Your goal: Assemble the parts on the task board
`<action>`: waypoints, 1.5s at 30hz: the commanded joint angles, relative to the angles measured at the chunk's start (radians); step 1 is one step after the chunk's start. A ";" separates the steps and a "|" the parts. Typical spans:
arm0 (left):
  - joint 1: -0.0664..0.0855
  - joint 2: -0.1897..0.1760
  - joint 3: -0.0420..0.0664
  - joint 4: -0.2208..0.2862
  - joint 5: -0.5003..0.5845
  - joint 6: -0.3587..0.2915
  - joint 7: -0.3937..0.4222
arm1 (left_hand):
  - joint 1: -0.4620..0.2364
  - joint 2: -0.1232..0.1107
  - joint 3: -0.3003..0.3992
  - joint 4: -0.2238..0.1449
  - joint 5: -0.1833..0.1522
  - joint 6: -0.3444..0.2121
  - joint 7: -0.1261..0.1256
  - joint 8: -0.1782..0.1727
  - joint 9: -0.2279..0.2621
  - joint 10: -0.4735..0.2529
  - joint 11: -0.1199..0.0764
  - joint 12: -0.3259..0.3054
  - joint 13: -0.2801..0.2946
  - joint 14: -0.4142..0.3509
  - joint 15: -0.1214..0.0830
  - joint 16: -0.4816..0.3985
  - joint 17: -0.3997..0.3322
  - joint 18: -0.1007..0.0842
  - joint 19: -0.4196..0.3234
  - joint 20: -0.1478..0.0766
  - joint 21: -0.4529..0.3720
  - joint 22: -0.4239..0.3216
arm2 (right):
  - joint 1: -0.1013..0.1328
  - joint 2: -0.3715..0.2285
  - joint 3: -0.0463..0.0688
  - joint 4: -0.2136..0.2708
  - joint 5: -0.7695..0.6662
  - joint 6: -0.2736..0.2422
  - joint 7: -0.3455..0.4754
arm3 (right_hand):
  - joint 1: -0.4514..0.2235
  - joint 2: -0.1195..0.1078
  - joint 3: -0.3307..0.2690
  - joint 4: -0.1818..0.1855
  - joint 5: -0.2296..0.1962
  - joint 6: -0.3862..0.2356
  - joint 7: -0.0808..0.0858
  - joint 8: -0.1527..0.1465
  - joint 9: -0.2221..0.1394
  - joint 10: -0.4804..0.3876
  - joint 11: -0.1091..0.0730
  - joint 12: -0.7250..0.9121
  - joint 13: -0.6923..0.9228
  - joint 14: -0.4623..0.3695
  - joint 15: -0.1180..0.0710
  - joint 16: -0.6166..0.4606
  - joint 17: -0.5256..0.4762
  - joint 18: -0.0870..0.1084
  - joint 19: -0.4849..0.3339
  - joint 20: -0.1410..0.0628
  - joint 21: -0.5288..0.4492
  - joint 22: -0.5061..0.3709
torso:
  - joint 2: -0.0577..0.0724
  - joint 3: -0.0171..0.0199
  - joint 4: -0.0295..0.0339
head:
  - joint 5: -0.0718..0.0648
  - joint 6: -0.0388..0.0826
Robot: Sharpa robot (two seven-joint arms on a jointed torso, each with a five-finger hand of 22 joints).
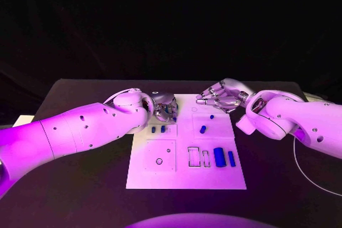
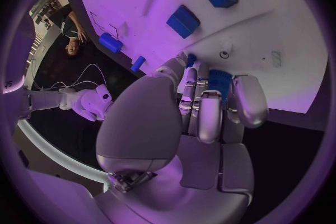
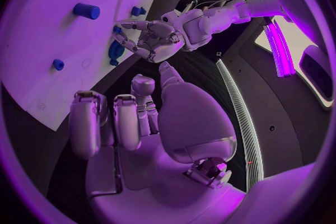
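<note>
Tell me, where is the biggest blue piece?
In the head view, the biggest blue part lies on the task board, near its right edge, between an empty outlined slot and a thinner blue part.

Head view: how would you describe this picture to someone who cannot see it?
The left hand closes its fingers around a blue part at the far left of the white task board. The right hand hovers, holding nothing, over the board's far right corner. More blue parts lie on the board.

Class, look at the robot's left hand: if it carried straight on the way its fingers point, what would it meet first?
Most likely the blue part right at the left hand's fingertips, lying on the task board. Whether the fingers already touch it is unclear.
</note>
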 commanded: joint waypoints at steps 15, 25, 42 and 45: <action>-0.002 0.021 -0.003 -0.015 -0.004 0.027 -0.005 | 0.002 0.009 0.005 -0.002 -0.008 0.012 -0.002 -0.005 -0.009 0.015 -0.003 -0.013 -0.005 0.037 -0.006 -0.010 -0.015 -0.014 0.030 -0.003 0.019 0.039 | -0.001 0.002 0.000 0.003 -0.002 0.020 0.007 | 0.006 0.004 -0.003 -0.005 0.004 0.003 0.003 0.000 0.001 -0.005 0.002 -0.002 0.001 0.061 0.000 -0.007 0.073 0.017 -0.006 0.003 -0.005 0.000 | 0.000 0.0003 0.0003 | -0.003 -0.008; -0.004 0.032 -0.003 -0.024 0.003 0.047 -0.011 | 0.038 0.032 0.047 -0.025 -0.009 0.030 -0.002 -0.001 -0.020 0.046 -0.008 -0.023 -0.011 0.037 -0.012 -0.015 -0.032 -0.016 0.034 -0.008 0.038 0.053 | -0.001 0.004 0.000 0.003 -0.002 0.025 0.007 | 0.008 0.007 -0.003 -0.005 0.005 0.003 0.003 0.001 0.001 -0.003 0.002 0.002 0.003 0.061 0.000 -0.007 0.073 0.017 -0.006 0.003 -0.005 0.001 | 0.000 0.0000 0.0001 | -0.001 -0.014; -0.006 0.036 -0.003 -0.033 0.004 0.057 -0.010 | 0.060 0.030 0.160 -0.101 -0.012 0.078 0.000 0.000 -0.038 0.109 -0.015 -0.051 -0.013 0.038 -0.016 -0.014 -0.046 -0.021 0.034 -0.015 0.067 0.079 | -0.001 0.005 0.000 0.004 -0.003 0.027 0.006 | 0.015 0.009 -0.002 -0.009 0.005 0.004 0.003 0.001 0.002 -0.002 0.001 0.004 0.004 0.061 -0.001 -0.007 0.074 0.017 -0.006 0.002 -0.006 0.000 | -0.001 -0.0003 0.0017 | -0.002 -0.016; -0.008 0.033 -0.003 -0.030 0.010 0.036 -0.005 | 0.049 0.028 0.172 -0.106 -0.010 0.079 0.003 -0.003 -0.042 0.111 -0.013 -0.059 -0.014 0.037 -0.015 -0.014 -0.048 -0.022 0.034 -0.013 0.070 0.081 | -0.001 0.005 0.000 0.004 -0.003 0.025 0.007 | 0.015 0.009 -0.002 -0.009 0.005 0.004 0.003 0.001 0.002 -0.002 0.001 0.004 0.004 0.061 -0.001 -0.007 0.074 0.017 -0.006 0.002 -0.006 0.000 | -0.001 -0.0004 0.0009 | -0.001 -0.014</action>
